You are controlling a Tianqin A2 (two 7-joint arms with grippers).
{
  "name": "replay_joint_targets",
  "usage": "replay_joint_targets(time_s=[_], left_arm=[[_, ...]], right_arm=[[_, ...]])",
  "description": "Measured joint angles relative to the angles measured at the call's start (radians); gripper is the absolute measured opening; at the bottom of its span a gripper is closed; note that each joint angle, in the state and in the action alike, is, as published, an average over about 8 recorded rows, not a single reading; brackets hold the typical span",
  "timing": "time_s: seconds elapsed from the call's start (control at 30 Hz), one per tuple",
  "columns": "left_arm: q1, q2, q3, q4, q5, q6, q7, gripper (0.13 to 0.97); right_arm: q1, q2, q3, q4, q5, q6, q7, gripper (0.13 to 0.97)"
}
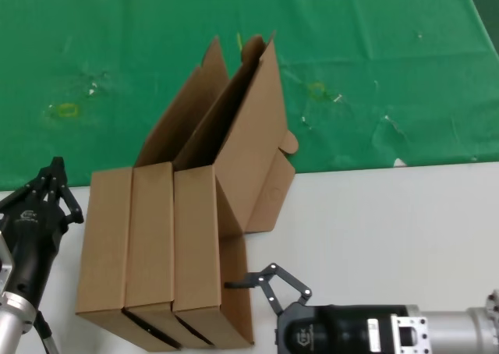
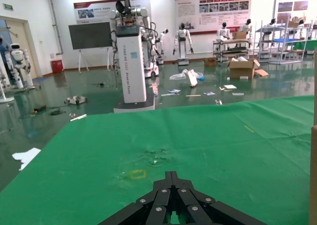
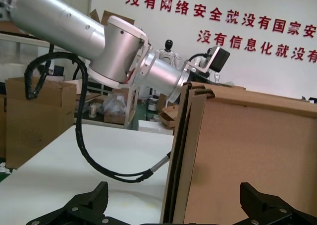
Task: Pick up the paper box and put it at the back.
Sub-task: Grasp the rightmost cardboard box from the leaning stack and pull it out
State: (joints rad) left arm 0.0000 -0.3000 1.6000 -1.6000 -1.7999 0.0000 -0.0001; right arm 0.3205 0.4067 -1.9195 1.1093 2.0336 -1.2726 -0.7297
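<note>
White tabletop [image 1: 390, 229] carries three cardboard mailer boxes at seven o'clock; the right gripper [image 1: 269, 285], fingers spread, approaches the rightmost paper box [image 1: 204, 253] and must straddle and close before lifting toward the green cloth [image 1: 117, 42], while the left gripper [image 1: 48, 190] waits pressed together.

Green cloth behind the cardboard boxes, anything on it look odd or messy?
Yes. The green cloth surface carries yellowish stains and white scuffs, one patch behind the left gripper and more beyond the brown cardboard mailer boxes' raised lids. The right gripper is open at the rightmost box.
</note>
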Motion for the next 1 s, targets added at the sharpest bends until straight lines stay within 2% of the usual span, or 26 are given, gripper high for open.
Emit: replay_joint_targets(time_s=[0.2, 0.47, 0.6, 0.87, 0.9, 1.0], left_arm=[[0.000, 0.000, 0.000, 0.000, 0.000, 0.000, 0.000, 0.144], [0.000, 0.000, 0.000, 0.000, 0.000, 0.000, 0.000, 0.144], [0.000, 0.000, 0.000, 0.000, 0.000, 0.000, 0.000, 0.144], [0.000, 0.000, 0.000, 0.000, 0.000, 0.000, 0.000, 0.144], [0.000, 0.000, 0.000, 0.000, 0.000, 0.000, 0.000, 0.144], [0.000, 0.000, 0.000, 0.000, 0.000, 0.000, 0.000, 0.144]], right_arm=[[-0.024, 0.024, 0.024, 0.020, -0.001, -0.025, 0.003, 0.935], [-0.029, 0.029, 0.039, 0.011, -0.015, -0.034, -0.003, 0.833], [-0.024, 0.022, 0.042, 0.003, -0.022, -0.032, -0.001, 0.833], [-0.015, 0.010, 0.048, -0.006, -0.032, -0.027, 0.001, 0.659], [-0.014, 0.010, 0.049, -0.007, -0.034, -0.027, 0.001, 0.659], [-0.013, 0.008, 0.052, -0.010, -0.036, -0.026, 0.001, 0.574]])
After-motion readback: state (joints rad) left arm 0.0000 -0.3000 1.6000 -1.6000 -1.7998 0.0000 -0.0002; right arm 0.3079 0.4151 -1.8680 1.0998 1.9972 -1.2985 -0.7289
